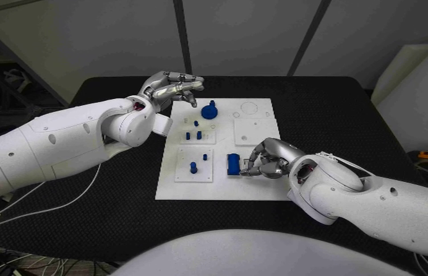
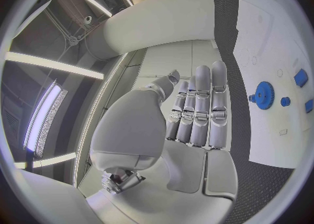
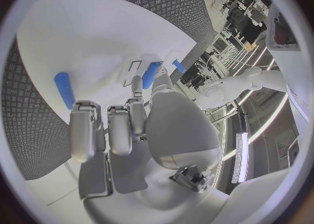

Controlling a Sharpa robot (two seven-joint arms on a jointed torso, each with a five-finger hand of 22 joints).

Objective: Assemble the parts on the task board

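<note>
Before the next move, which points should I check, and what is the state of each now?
1. Right hand is at the blue block: ok.
2. Its hold on the block is firm: cannot tell.
3. Left hand holds nothing: ok.
4. Left hand is off the board: ok, at its far corner.
5. Gear is on the board, apart from both hands: ok.
</note>
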